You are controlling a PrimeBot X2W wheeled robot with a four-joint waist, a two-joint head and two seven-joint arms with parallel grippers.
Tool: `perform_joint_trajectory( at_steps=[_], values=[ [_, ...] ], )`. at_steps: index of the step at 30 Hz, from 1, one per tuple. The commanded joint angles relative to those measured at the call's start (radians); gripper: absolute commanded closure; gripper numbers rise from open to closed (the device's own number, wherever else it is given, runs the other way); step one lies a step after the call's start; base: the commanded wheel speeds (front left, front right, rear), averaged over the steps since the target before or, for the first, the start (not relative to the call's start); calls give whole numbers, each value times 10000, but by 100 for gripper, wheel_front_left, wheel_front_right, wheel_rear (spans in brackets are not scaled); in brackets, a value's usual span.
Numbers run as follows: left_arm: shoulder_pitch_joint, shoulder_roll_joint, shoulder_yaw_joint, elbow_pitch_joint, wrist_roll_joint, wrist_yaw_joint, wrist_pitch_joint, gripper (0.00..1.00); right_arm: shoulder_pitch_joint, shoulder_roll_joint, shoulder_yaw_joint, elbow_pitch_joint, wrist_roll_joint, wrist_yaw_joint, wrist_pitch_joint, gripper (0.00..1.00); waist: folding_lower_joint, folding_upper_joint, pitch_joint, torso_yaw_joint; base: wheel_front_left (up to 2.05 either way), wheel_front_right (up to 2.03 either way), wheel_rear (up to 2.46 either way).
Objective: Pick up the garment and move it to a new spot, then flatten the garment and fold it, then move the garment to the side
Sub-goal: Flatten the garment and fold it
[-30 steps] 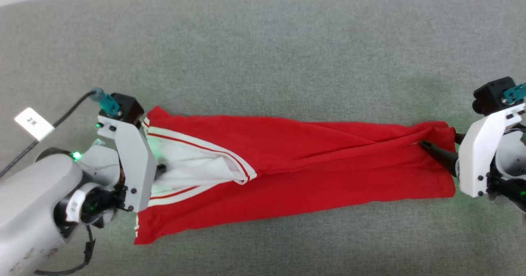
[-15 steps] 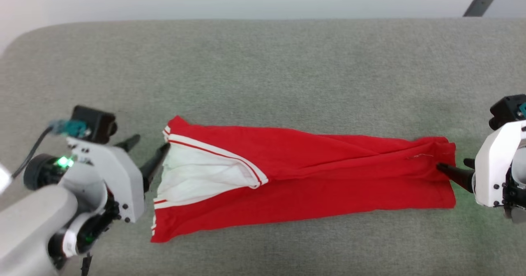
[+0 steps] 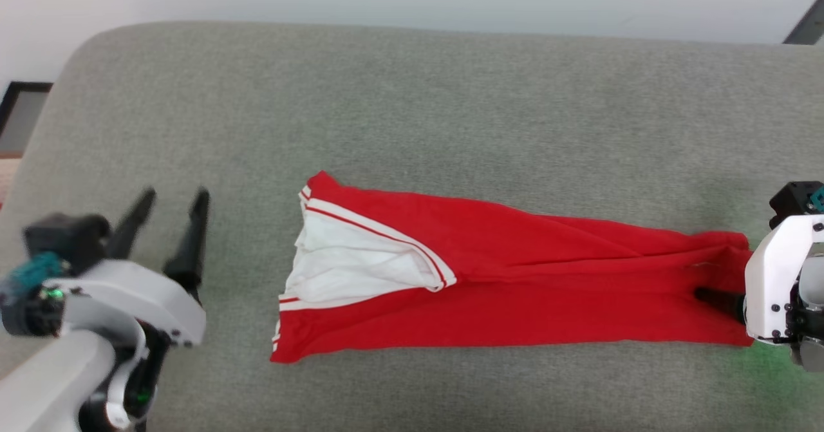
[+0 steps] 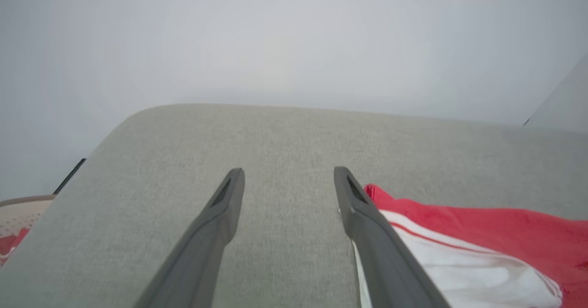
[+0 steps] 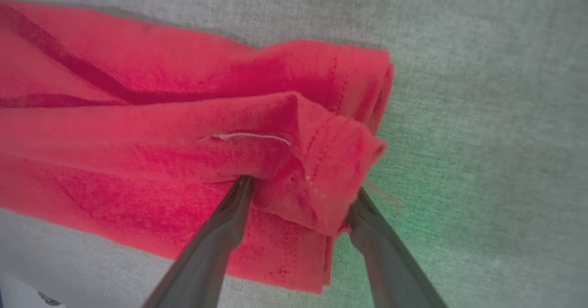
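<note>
- The left claw (image 3: pixel 176 195) is apart and empty, well to the left.
- The bright red soft jersey garment (image 3: pixel 515 290) lies long, left to right, on the grey tabletop (image 3: pixel 412 97).
- The right claw (image 5: pixel 301 191), nearer, is apart around its right end.

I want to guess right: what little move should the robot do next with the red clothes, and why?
Probably the right gripper should close on the red garment. Its fingers stand apart around a bunched fold at the garment's right end, while the left gripper is open and clear of the cloth, which lies stretched along the grey fabric surface.
</note>
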Motion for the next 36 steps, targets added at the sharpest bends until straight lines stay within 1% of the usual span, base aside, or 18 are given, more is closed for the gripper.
perform_joint_trajectory(
  at_steps=[1, 3, 5, 6, 7, 8, 9, 10, 12, 13, 18, 23, 28, 31, 33, 36],
  values=[
    [420, -358, 806, 26, 491, 36, -55, 0, -86, 136, -21, 278, -15, -16, 21, 0, 0, -1, 94, 199, 0, 0, 0],
    [1052, -789, 1733, 108, 1053, 34, -50, 0, -133, 207, 18, 551, -116, -16, -87, 0, 0, -1, 129, 301, 0, 0, 0],
    [1502, -1317, 2739, 64, 1621, -138, -54, 0, -136, 297, 110, 848, 4, -14, -37, 0, 0, -1, 146, 378, 0, 0, 0],
    [1502, -1317, 2739, 64, 1621, -138, -54, 0, -136, 297, 110, 848, 4, -14, -37, 0, 0, -1, 146, 378, 0, 0, 0],
    [1825, -1556, 3116, 92, 1847, -219, -53, 0, -169, 356, 168, 974, 43, -14, -23, 0, 0, -1, 145, 404, 0, 0, 0],
    [2143, -1716, 3455, 147, 2171, -331, -53, 0, -177, 410, 243, 1059, 104, -11, 21, 17, 0, -1, 139, 427, 0, 0, 0],
    [2339, -1956, 3800, 104, 2416, -502, -55, 0, -162, 433, 338, 1116, 192, -7, 78, 71, 0, -1, 138, 446, 0, 0, 0],
    [2511, -2228, 4228, 90, 2616, -629, -54, 0, -161, 430, 369, 1152, 251, -7, 69, 100, 0, -1, 136, 466, 0, 0, 0],
    [2998, -2570, 4667, 246, 3070, -888, -55, 0, -189, 337, 468, 1220, 366, -7, 86, 100, 0, -1, 129, 487, 0, 0, 0],
    [3051, -2840, 5028, 208, 3252, -1015, -55, 0, -195, 275, 479, 1253, 401, -8, 67, 100, 0, -1, 121, 495, 0, 0, 0],
    [3700, -3784, 6162, 314, 4017, -1604, -55, 0, -382, 204, 295, 1180, 945, -10, 142, 100, 0, -1, 60, 485, 0, 0, 0],
    [4010, -4356, 6843, 536, 4610, -2185, -55, 0, -502, -253, 28, 1012, 987, -16, -85, 100, 0, -1, 87, 430, 0, 0, 0],
    [4098, -4762, 7341, 609, 5053, -2573, -55, 0, -371, -789, -426, 1298, 589, -19, -462, 100, 0, -1, 121, 360, 0, 0, 0],
    [4137, -4898, 7628, 682, 5229, -2793, -56, 0, -336, -1246, -837, 1622, 306, -19, -784, 100, 0, -1, 139, 297, 0, 0, 0],
    [4176, -4965, 7794, 707, 5376, -2860, -56, 0, -360, -1521, -1054, 1832, 92, -18, -1021, 100, 0, -1, 144, 241, 0, 0, 0],
    [4247, -5011, 7995, 739, 5522, -3006, -56, 0, -562, -1707, -1310, 2118, -96, -18, -1305, 100, 0, -1, 145, 111, 0, 0, 0]
  ],
)
